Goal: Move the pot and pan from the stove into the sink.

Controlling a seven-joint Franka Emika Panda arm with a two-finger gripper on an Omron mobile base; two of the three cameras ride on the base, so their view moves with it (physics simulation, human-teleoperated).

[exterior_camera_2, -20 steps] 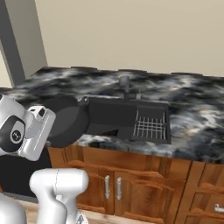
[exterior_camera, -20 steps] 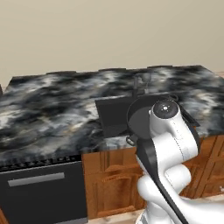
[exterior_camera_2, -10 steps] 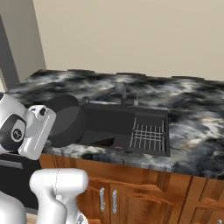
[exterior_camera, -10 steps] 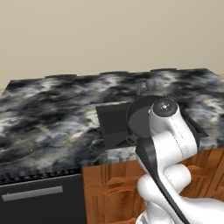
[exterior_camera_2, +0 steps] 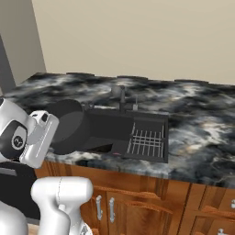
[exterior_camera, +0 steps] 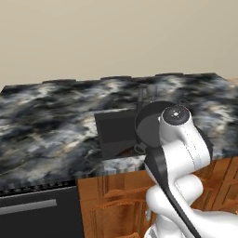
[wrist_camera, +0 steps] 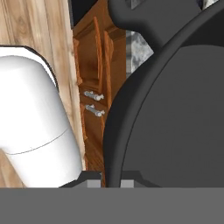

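Observation:
The pot (exterior_camera_2: 71, 126), round and dark grey, hangs tilted on its side in front of the counter, left of the sink (exterior_camera_2: 112, 128). My gripper (wrist_camera: 110, 183) is shut on its rim, which runs down between the two fingertips. One loop handle (wrist_camera: 131, 15) shows at the top of the hand view. From the left base camera the pot (exterior_camera: 148, 124) sits partly behind my white forearm, over the right part of the sink (exterior_camera: 116, 132). The slim faucet (exterior_camera_2: 122, 97) stands behind the basin. The pan and the stove's cooktop are out of view.
A wire rack (exterior_camera_2: 147, 140) lies in the right half of the basin. Black-and-grey marbled countertop (exterior_camera: 46, 125) spreads to both sides. Wooden cabinet doors (exterior_camera_2: 137, 206) run below, and a black oven front (exterior_camera: 37, 214) is at the lower left.
The whole picture has shifted only slightly: the sink now sits a little further left in both base views. The pot stays in the gripper.

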